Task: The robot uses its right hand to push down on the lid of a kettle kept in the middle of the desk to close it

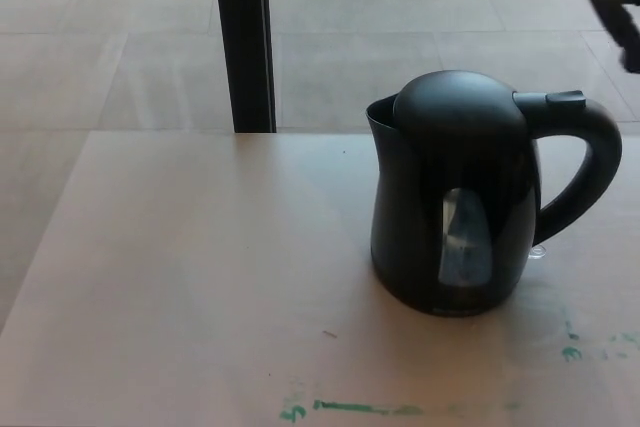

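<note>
Standing upright mid-desk (180, 277), black kettle (455, 237), lid (458, 107) down, right hand (615, 2) apart, grip unclear

A single head view is provided, taken from above the near edge of the pale beige desk surface (180, 277) and angled downward and forward. The glossy black plastic electric kettle (455, 207) is framed at close range, toward 3 o'clock of centre. A black upright post (243, 37) is seen at 11 o'clock, with grey tiled floor (110, 37) beyond the desk. No second view is supplied.
</note>
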Tool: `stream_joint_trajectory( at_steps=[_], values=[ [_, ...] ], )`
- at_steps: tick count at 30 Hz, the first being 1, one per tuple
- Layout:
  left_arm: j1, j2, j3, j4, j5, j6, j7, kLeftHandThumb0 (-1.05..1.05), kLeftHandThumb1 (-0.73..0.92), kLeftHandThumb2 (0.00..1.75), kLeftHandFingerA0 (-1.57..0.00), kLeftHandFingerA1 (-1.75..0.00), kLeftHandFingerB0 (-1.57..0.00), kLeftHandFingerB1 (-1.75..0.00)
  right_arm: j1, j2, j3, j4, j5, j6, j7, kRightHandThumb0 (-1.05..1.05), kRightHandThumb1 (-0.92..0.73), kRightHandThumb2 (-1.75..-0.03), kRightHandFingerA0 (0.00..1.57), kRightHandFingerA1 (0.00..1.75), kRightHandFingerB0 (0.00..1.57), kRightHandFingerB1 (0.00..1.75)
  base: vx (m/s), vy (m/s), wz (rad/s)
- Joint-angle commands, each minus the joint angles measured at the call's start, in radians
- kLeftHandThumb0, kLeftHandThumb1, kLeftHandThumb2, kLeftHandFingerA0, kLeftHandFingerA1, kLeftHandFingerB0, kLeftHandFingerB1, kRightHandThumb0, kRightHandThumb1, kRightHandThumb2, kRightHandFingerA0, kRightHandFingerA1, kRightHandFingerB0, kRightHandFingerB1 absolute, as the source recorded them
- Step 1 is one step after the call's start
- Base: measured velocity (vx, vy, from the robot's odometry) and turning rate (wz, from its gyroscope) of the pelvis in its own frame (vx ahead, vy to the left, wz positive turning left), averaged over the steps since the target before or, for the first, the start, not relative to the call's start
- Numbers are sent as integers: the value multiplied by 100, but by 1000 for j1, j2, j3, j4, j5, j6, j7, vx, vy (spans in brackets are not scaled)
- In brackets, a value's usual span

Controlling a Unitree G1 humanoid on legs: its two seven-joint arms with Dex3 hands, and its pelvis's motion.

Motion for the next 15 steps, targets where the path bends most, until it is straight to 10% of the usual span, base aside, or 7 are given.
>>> stream_joint_trajectory(
  at_steps=[1, 4, 5, 8, 10, 11, 15],
  values=[
    [21, 21, 2, 9, -3, -13, 0, -83, 77, 115, -40, -56, -32, -51, 164, -164, -615, -33, 407, 381, 81, -84, -92, -75, 43, 43, 35, 41, 0, 0, 0],
    [24, 21, 2, 7, -5, -10, -3, -87, 92, 76, -45, -46, -37, -39, 258, -209, -801, 81, 403, 349, 8, -79, -92, -74, 50, 45, 42, 42, 0, 0, 0],
    [24, 22, 4, 7, -5, -11, 0, -83, 77, 115, -40, -57, -31, -51, 309, -206, -836, 110, 409, 286, 0, -77, -92, -72, 50, 46, 43, 42, 0, 0, 0],
    [26, 22, -4, 8, 4, -23, -1, -89, 92, 77, -45, -49, -36, -41, 418, -213, -940, 242, 457, 165, -5, -73, -92, -70, 53, 56, 43, 47, 0, 0, 0],
    [25, 20, -2, 7, 2, -26, 0, -83, 77, 115, -39, -57, -32, -51, 473, -211, -970, 325, 465, 75, -32, -77, -91, -67, 64, 56, 53, 46, 0, 0, 0],
    [24, 20, 0, 4, -2, -21, -4, -87, 92, 77, -45, -47, -36, -40, 524, -191, -997, 356, 470, 28, -57, -82, -73, -92, 65, 65, 52, 55, 0, 0, 0],
    [23, 20, -2, 5, 0, -24, -4, -84, 78, 111, -43, -57, -36, -52, 683, -152, -1035, 532, 495, -128, -65, -74, -92, -70, 58, 63, 45, 51, 0, 0, 0]
  ],
)
